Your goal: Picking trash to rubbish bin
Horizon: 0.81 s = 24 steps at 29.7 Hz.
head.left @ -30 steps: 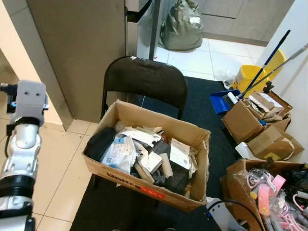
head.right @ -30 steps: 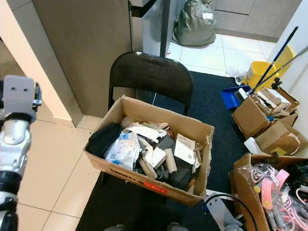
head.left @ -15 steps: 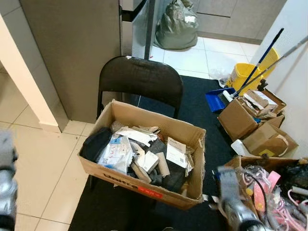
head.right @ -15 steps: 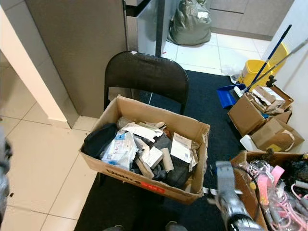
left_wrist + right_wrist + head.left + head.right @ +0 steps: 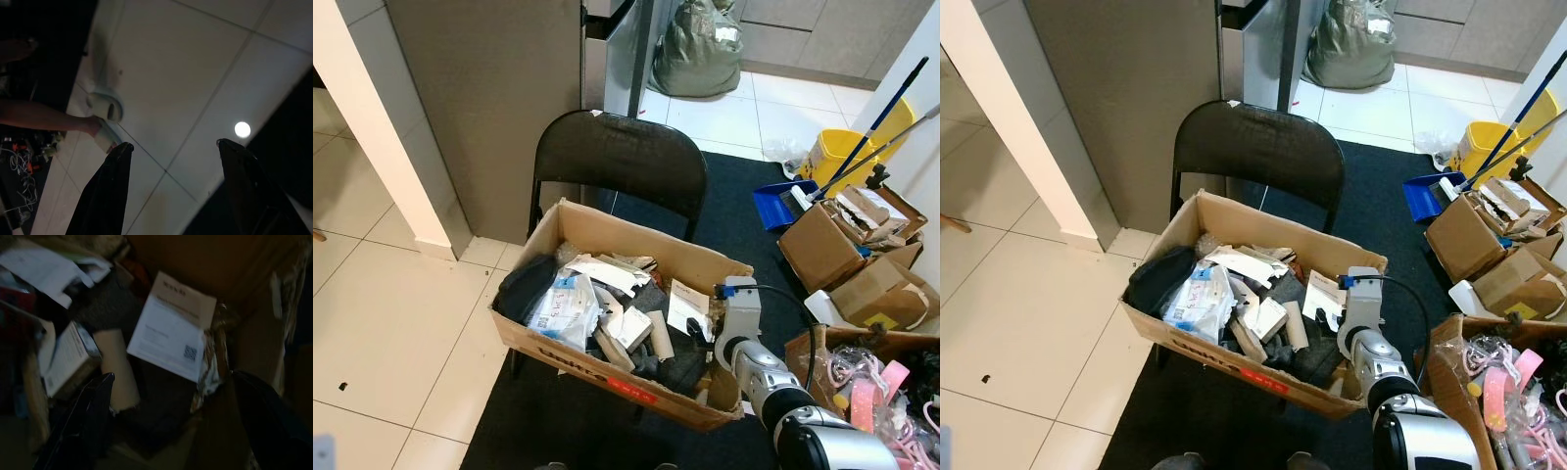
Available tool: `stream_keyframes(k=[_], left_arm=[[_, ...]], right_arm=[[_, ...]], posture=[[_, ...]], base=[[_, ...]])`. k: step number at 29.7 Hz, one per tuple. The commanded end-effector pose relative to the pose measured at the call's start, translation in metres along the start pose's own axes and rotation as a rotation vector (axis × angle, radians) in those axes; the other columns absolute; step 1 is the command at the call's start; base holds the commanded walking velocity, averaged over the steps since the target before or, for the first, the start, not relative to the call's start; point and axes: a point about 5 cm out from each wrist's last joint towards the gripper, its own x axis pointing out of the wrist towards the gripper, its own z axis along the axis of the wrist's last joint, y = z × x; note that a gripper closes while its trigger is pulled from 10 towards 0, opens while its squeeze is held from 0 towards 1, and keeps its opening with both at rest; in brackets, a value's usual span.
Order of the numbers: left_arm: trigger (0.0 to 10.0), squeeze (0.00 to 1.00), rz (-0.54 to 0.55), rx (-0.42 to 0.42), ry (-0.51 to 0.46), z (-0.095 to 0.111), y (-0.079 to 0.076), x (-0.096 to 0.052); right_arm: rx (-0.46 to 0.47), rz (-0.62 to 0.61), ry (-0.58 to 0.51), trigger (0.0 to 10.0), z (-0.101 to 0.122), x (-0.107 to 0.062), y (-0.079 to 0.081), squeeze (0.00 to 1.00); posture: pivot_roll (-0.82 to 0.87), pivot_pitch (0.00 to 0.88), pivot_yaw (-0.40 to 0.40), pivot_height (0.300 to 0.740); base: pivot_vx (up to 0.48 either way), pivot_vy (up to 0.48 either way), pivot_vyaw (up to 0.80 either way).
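An open cardboard box point(image 5: 607, 367) heaped with paper, packaging and dark cloth rests on a black folding chair point(image 5: 617, 162). My right arm reaches over the box's right end. Its gripper point(image 5: 171, 377) is open just above a white leaflet point(image 5: 171, 328) with a QR code, with nothing between the fingers point(image 5: 93, 416). Beside the leaflet lie a cardboard tube point(image 5: 115, 367) and a small white carton point(image 5: 68, 357). My left gripper point(image 5: 173, 144) hangs open over pale floor tiles. A person's arm point(image 5: 44, 117) holding something white shows beyond it.
A black mat point(image 5: 734, 215) lies under the chair. To the right stand cardboard boxes point(image 5: 822, 245), a box of pink items point(image 5: 871, 382), a blue dustpan point(image 5: 773, 206) and a yellow bucket point(image 5: 837, 152). A green sack point(image 5: 695, 49) sits at the back, a grey cabinet point(image 5: 480, 98) left.
My right arm has risen from the lower right and reached over the box's right end. My left arm has dropped out of the head views. The camera shifted a little.
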Motion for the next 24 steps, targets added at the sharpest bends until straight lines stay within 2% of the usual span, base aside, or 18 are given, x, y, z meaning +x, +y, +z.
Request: stream_keyframes(k=[1,3,5,10,12,14,17,20,22,24], left_arm=[[10.0,0.00,-0.018,0.033,0.028,-0.010,-0.002,-0.003],[10.0,0.00,-0.033,0.050,0.034,-0.012,-0.005,-0.005],[10.0,0.00,-0.067,0.110,0.041,-0.017,-0.012,-0.008],[10.0,0.00,-0.086,0.123,0.067,-0.023,-0.016,-0.010],[10.0,0.00,-0.113,0.154,0.069,-0.027,-0.022,-0.013],[10.0,0.00,-0.116,0.157,0.069,-0.027,-0.023,-0.014],[10.0,0.00,-0.141,0.183,0.076,-0.033,-0.028,-0.018],[10.0,0.00,-0.143,0.187,0.076,-0.034,-0.028,-0.018],[10.0,0.00,-0.148,0.201,0.078,-0.036,-0.027,-0.019],[10.0,0.00,-0.149,0.203,0.078,-0.036,-0.027,-0.019]], right_arm=[[0.024,-0.006,-0.028,10.0,0.002,-0.001,-0.004,0.00],[0.036,-0.006,-0.068,10.0,0.009,-0.001,-0.007,0.00],[0.047,-0.033,-0.117,10.0,0.019,-0.001,-0.013,0.00],[0.008,-0.090,-0.079,10.0,0.016,-0.002,-0.021,0.00],[-0.039,-0.134,-0.017,10.0,0.004,-0.004,-0.028,0.00],[-0.045,-0.139,-0.010,10.0,0.003,-0.005,-0.029,0.00],[-0.053,-0.221,0.100,10.0,-0.023,-0.014,-0.045,0.00],[-0.050,-0.225,0.117,10.0,-0.027,-0.015,-0.046,0.00],[-0.066,-0.232,0.186,10.0,-0.042,-0.020,-0.049,0.00],[-0.067,-0.233,0.196,10.0,-0.045,-0.021,-0.049,0.00]], posture=[[0.11,0.145,-0.036,0.740],[0.11,0.145,-0.036,0.740],[0.11,0.147,-0.031,0.740],[0.11,0.147,-0.031,0.740],[0.10,0.153,-0.032,0.740],[0.10,0.153,-0.032,0.740],[0.10,0.168,-0.030,0.740],[0.10,0.168,-0.030,0.740],[0.11,0.176,-0.027,0.740],[0.11,0.176,-0.027,0.740]], base=[[0.000,0.000,0.00],[0.000,0.000,0.00],[0.000,0.000,0.00],[0.000,0.000,0.00],[0.000,0.000,0.00],[0.000,0.000,0.00],[0.000,0.000,0.00],[0.000,0.000,0.00],[0.000,0.000,0.00],[0.000,0.000,0.00]])
